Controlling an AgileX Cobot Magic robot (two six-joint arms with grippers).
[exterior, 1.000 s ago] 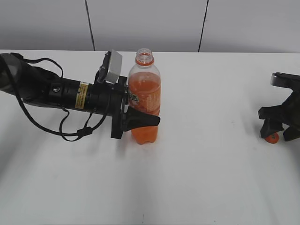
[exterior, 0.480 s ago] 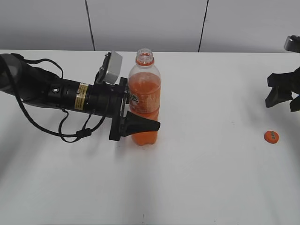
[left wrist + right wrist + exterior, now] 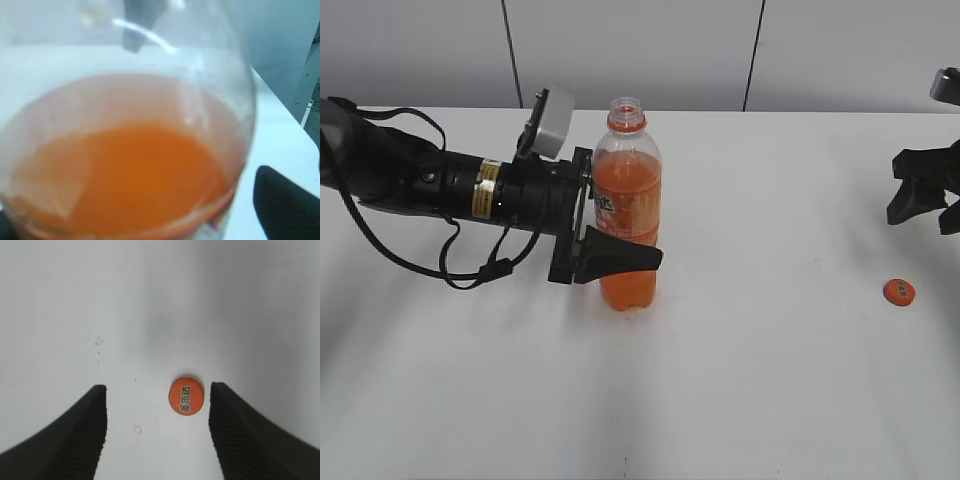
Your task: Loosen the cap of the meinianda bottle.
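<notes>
The meinianda bottle [image 3: 628,190] stands upright mid-table, mostly full of orange liquid, its mouth uncovered. My left gripper [image 3: 638,250] reaches in from the left around its labelled waist, open: in the left wrist view the bottle [image 3: 125,150] fills the frame and one finger [image 3: 285,205] stands clear of its wall. The far finger is hidden behind the bottle. The orange cap [image 3: 899,291] lies flat on the table at the far right. My right gripper [image 3: 925,200] hovers open above it; the cap [image 3: 185,395] shows between its fingers, nearer the right one.
The white table [image 3: 770,380] stretches around the bottle, with a grey panelled wall behind it. Black cables [image 3: 470,275] hang in loops from the left arm above the tabletop.
The right gripper let go of the cap on the table and rose away from it. The left gripper's jaws widened off the bottle and that arm lifted slightly.
</notes>
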